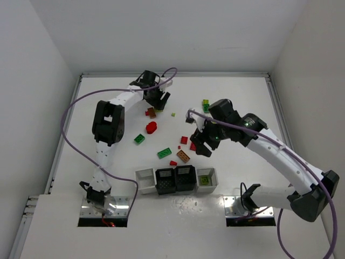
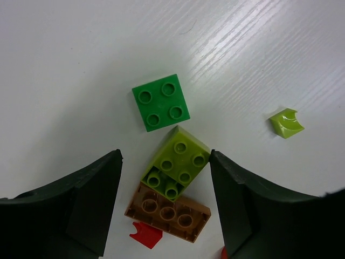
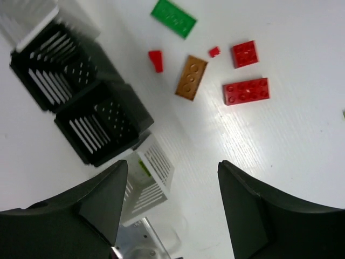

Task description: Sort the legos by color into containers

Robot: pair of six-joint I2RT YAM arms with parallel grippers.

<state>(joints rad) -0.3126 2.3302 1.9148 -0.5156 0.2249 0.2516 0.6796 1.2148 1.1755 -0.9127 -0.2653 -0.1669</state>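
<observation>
Hanging over a yellow-green brick (image 2: 177,164), the left claw (image 2: 166,156) gapes wide.

A robotics lab test cell: a white table (image 1: 237,91) boxed in by plain white walls (image 1: 161,32) at its far, left and right edges. A left arm (image 1: 108,121) and a right arm (image 1: 280,156) are bolted on metal plates (image 1: 121,205) at its near edge, with purple cables (image 1: 63,121) looping loose. Legos (image 1: 164,153) are scattered mid-table.

In left wrist view, red piece (image 2: 145,236) partly hid by orange-brown brick (image 2: 170,211); 2nd red bit (image 2: 222,252) cut off at frame btm, shape unclear.
</observation>
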